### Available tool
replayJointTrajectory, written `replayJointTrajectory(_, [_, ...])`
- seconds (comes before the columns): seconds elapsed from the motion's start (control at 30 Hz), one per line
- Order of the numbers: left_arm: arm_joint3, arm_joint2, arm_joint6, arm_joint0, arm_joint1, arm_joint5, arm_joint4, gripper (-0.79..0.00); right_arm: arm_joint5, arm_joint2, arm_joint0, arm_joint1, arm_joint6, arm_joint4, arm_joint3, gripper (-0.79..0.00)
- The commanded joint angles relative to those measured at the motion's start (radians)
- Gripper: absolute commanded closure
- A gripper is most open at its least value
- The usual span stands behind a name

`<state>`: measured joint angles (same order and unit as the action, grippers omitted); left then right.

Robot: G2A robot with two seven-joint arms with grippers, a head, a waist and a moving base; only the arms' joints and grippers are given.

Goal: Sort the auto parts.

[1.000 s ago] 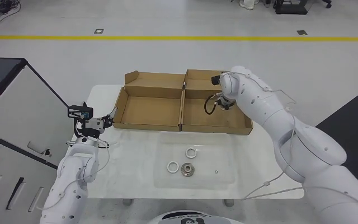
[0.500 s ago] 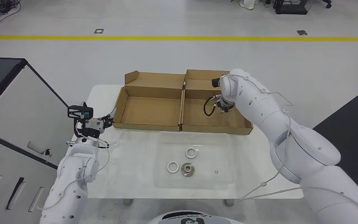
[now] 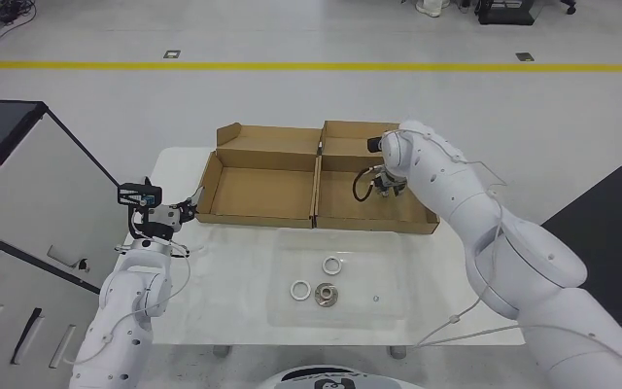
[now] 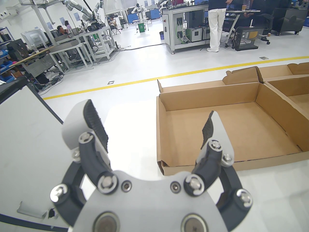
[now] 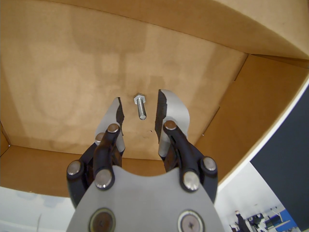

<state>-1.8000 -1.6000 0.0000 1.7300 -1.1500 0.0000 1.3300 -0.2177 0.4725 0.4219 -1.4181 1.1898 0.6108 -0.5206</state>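
A silver bolt [image 5: 140,106] stands upright on its head on the floor of the right cardboard box [image 3: 364,199], free between the fingers of my open right gripper [image 5: 141,101], which hangs just above it inside the box [image 5: 72,73]. In the top view that right gripper [image 3: 382,187] sits under the arm's wrist. Two white rings [image 3: 332,264] [image 3: 300,289] and a metal hub [image 3: 326,294] rest on a clear tray [image 3: 389,306] at the table's front. My left gripper [image 4: 154,119] is open and empty, held off the table's left edge [image 3: 185,208], facing the left box [image 4: 241,131].
The two shallow cardboard boxes sit side by side at the back of the white table [image 3: 224,282]; the left box [image 3: 258,190] holds nothing. A tiny small part [image 3: 375,298] lies on the clear tray. A dark-edged panel [image 3: 58,185] stands to the left.
My right arm has shifted slightly inside the right box. The left arm and the parts on the tray have stayed put.
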Motion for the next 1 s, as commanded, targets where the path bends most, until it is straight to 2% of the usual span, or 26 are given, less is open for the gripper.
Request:
replayJointTrajectory(0.0, [0.000,0.000,0.000,0.000,0.000,0.000,0.000,-0.785,-0.001,0.003,0.000,-0.001,-0.001,0.003,-0.002,-0.785])
replayJointTrajectory(0.27, [0.000,0.000,0.000,0.000,0.000,0.000,0.000,-0.785,0.018,0.028,-0.011,0.009,-0.006,0.026,-0.037,-0.785])
replayJointTrajectory(0.5, [0.000,0.000,0.000,0.000,0.000,0.000,0.000,-0.785,0.102,0.076,-0.005,0.051,0.057,0.041,-0.138,-0.785])
replayJointTrajectory(0.77, [0.000,0.000,0.000,0.000,0.000,0.000,0.000,-0.785,0.159,0.194,0.037,0.147,0.200,0.094,-0.438,-0.785])
replayJointTrajectory(0.97, [0.000,0.000,0.000,0.000,0.000,0.000,0.000,-0.785,0.203,0.341,0.150,0.231,0.346,0.098,-0.756,-0.785])
